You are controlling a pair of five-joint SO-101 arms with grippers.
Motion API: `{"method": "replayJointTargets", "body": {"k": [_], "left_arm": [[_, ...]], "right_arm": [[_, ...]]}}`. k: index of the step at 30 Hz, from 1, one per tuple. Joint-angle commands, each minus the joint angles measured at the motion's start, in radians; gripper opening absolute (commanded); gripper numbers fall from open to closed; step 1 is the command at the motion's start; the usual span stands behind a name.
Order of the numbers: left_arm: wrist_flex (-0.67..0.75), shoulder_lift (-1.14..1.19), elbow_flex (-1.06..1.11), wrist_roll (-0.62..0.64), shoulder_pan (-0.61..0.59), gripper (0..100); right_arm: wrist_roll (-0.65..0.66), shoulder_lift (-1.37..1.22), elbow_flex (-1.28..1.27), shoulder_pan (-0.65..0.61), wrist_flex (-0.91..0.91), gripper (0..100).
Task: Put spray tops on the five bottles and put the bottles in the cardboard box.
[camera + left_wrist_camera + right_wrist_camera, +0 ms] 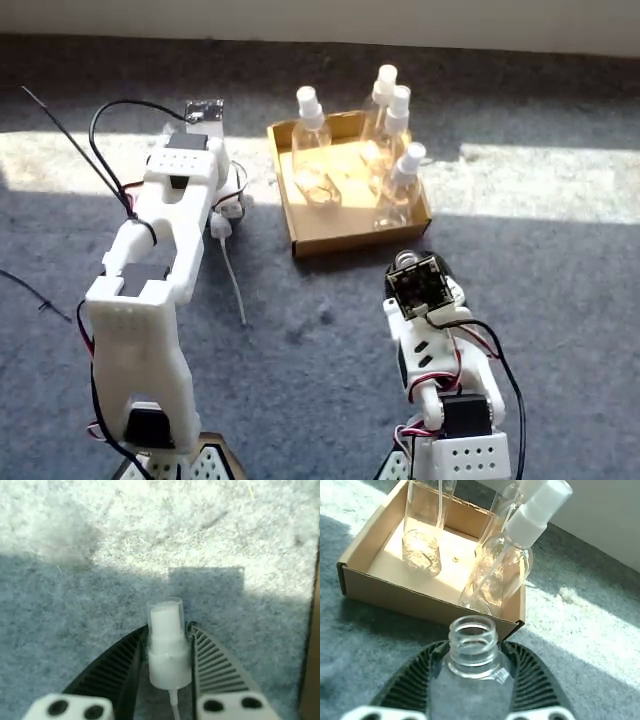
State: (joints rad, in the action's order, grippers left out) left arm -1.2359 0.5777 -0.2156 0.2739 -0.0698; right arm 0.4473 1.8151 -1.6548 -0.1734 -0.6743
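Grey carpeted table (320, 330), pale wall (400, 15) at 12 o'clock. One box (345, 240), four capped bottles (312, 140) inside. Left jaws grasp one spray top (167, 650); right jaws grasp one uncapped bottle (471, 650).

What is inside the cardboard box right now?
Four clear bottles are inside the cardboard box, each with a white spray top. The two at the far corner overlap, so the box floor behind them is hidden.

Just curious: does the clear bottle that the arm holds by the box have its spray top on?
Off. The clear plastic bottle in the right tool shows a bare, open neck.
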Motion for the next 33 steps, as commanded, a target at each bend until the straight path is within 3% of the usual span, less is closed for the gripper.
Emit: {"method": "replayJointTargets", "body": {"k": [1, 5, 10, 15, 17, 21, 25, 28, 33], "left_arm": [[-0.100, -0.174, -0.039, 0.021, -0.108, 0], [-0.189, -0.378, -0.016, 0.015, -0.133, 0], [-0.212, -0.750, 0.099, -0.031, -0.093, 0], [-0.206, -1.133, 0.197, -0.031, 0.036, 0], [-0.189, -1.234, 0.209, -0.026, 0.111, 0], [-0.094, -1.290, 0.208, 0.005, 0.202, 0], [0.028, -1.290, 0.202, 0.031, 0.206, 0], [0.080, -1.291, 0.208, 0.032, 0.208, 0], [0.109, -1.294, 0.209, 0.106, 0.208, 0]], "right_arm": [[-0.011, 0.002, 0.088, -0.091, 0.016, 0.4], [-0.011, -0.002, 0.154, -0.239, 0.019, 0.4], [-0.011, -0.142, 0.237, -0.278, 0.022, 0.4], [-0.017, -0.421, 0.397, -0.278, 0.016, 0.4], [-0.110, -0.524, 0.449, -0.278, 0.018, 0.4], [-0.379, -0.590, 0.504, -0.277, 0.068, 0.5], [-0.245, -0.490, 0.383, -0.306, 0.268, 0.5], [-0.222, -0.387, 0.229, -0.351, 0.394, 0.5], [-0.221, -0.232, 0.050, -0.374, 0.424, 0.5]]}}
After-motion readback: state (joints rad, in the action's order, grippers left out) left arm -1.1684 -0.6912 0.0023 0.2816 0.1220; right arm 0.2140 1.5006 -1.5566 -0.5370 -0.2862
